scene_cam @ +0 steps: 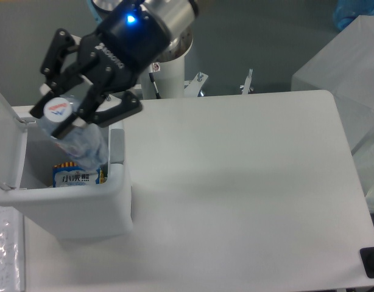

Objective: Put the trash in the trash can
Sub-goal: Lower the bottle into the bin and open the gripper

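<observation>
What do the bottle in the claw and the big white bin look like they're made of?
The bottle looks like thin clear plastic: you see through its crinkled body, and its cap is opaque white. The bin seems to be moulded plastic, matte white with smooth walls and rounded corners. The gripper holding the bottle has black fingers, metal or hard plastic; I can't tell which.

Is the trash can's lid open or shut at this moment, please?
Open. The lid stands swung up at the left of the trash can, so the snack packet inside is visible.
</observation>
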`<state>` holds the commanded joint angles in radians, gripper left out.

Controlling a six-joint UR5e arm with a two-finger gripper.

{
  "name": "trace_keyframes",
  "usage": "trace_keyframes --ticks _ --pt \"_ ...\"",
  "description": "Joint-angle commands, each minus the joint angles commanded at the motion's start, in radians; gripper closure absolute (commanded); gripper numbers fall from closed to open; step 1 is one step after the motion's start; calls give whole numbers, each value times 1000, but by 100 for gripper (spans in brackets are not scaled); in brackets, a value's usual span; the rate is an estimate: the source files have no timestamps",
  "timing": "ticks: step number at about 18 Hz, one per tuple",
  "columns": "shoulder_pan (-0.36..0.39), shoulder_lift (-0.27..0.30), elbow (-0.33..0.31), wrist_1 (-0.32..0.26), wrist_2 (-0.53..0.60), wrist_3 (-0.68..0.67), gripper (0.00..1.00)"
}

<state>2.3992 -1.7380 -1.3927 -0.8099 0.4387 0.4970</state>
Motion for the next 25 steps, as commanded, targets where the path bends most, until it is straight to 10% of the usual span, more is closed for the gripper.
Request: trace_keyframes --ticks 10,17,25 --pt "-23 34 -198 8 2 219 96" --pt "-23 37 -279 8 3 342 6" --pt "10 3 -256 6 14 341 0"
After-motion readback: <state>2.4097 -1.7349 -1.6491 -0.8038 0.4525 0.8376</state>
